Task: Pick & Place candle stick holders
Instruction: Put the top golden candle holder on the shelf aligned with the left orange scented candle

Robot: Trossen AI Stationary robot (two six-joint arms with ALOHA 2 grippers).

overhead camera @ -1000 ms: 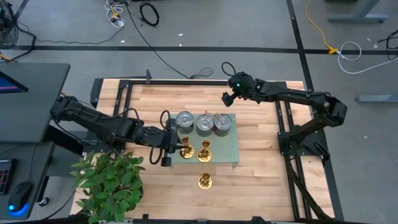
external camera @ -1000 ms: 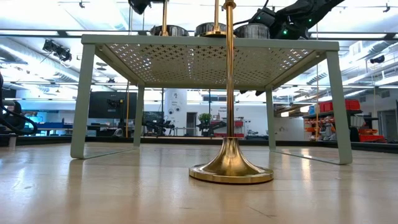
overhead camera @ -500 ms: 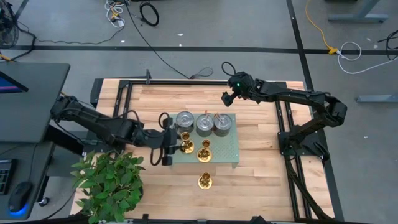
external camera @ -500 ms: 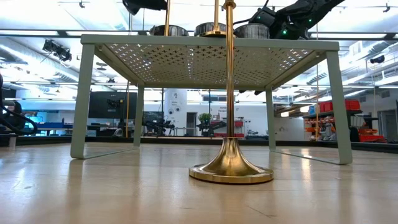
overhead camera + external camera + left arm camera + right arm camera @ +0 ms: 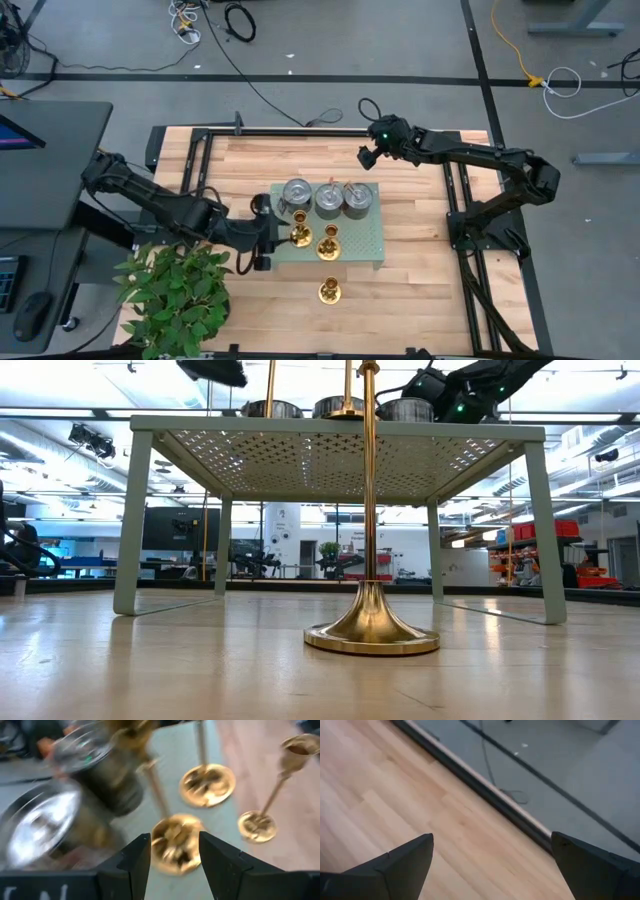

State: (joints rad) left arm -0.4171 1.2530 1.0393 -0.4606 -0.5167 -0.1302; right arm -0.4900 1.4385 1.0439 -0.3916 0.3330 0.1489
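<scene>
two candlesticks (image 5: 312, 239) stand upright on the rack (image 5: 365, 245), centre frame; the left gripper (image 5: 268, 233), fingers parted and empty, sits just left of the nearer one.

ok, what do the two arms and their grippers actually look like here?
Both arms are matte black, jointed tube segments with black cable loops along them. The right arm's wrist carries a lit green LED and a black camera block above the right gripper; its fingers are broad, dark, wedge-shaped. The left gripper has matching dark angular fingers, with faint white lettering on the body below them.
</scene>
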